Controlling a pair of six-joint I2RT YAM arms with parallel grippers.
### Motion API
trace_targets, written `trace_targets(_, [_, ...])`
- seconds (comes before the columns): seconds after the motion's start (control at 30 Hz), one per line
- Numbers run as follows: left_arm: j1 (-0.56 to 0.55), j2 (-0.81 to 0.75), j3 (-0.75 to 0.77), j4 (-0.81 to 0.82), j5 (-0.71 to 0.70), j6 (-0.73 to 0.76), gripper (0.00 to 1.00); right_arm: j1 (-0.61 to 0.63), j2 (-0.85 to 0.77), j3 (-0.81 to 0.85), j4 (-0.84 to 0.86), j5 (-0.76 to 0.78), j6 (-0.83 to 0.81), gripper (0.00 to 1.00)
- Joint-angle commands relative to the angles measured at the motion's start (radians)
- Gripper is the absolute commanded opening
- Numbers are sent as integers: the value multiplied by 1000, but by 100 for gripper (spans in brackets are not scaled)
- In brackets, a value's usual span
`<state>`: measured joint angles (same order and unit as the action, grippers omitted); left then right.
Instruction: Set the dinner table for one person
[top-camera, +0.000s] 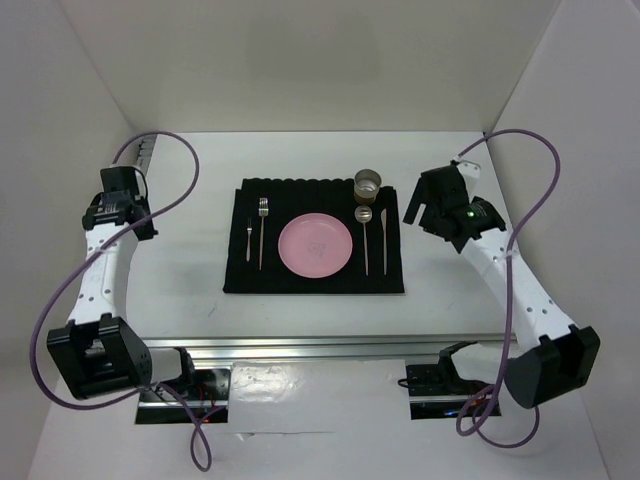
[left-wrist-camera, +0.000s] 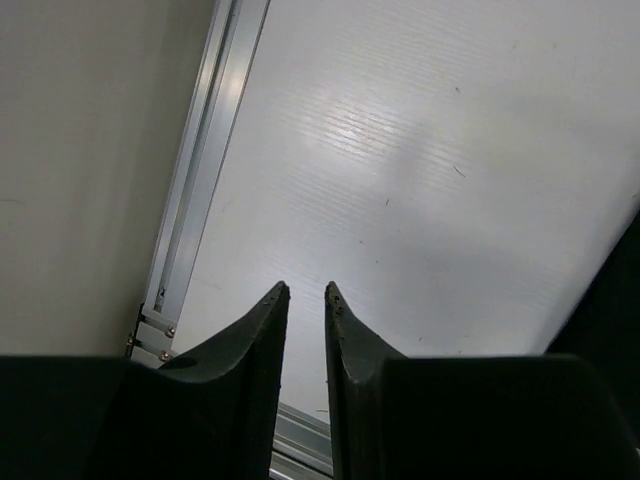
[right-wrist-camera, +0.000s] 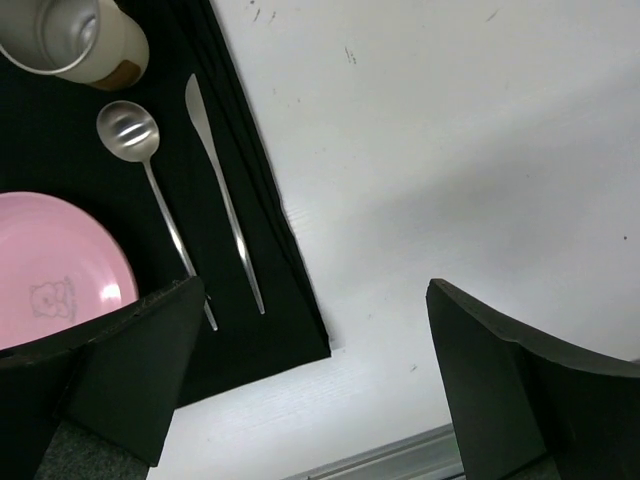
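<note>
The white dinner table (top-camera: 200, 170) carries a black ribbed placemat (top-camera: 300, 282). On the mat lie a pink plate (top-camera: 315, 245), two forks (top-camera: 262, 230) to its left, a spoon (top-camera: 364, 225) and a knife (top-camera: 383, 235) to its right, and a metal cup (top-camera: 368, 183) at the back. My left gripper (top-camera: 122, 195) hangs over the table's left side, its jaws nearly together and empty (left-wrist-camera: 305, 290). My right gripper (top-camera: 425, 215) is open and empty (right-wrist-camera: 315, 290), just right of the mat. The right wrist view shows the plate (right-wrist-camera: 50, 260), spoon (right-wrist-camera: 128, 130), knife (right-wrist-camera: 215, 170) and cup (right-wrist-camera: 70, 35).
Silver rails run along the table's left edge (left-wrist-camera: 195, 190) and near edge (top-camera: 330, 348). White walls enclose the table at the left, back and right. The arm bases and purple cables (top-camera: 60, 290) sit at the near edge.
</note>
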<state>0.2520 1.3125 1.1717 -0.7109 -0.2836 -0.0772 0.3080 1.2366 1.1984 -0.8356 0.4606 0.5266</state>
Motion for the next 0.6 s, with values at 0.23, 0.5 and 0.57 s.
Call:
trace_targets(0.23, [26,-130,-110,-2,37,11,28,5,-175,-8,-112,3,84,100])
trace_targets(0.5, [26,-162,-110,-13,130,20,28,5,-232,-17,-143,-40,84,100])
trace_targets(0.57, [26,-162,-119,-13,130,20,28,5,-241,-17,-157,-40,84,100])
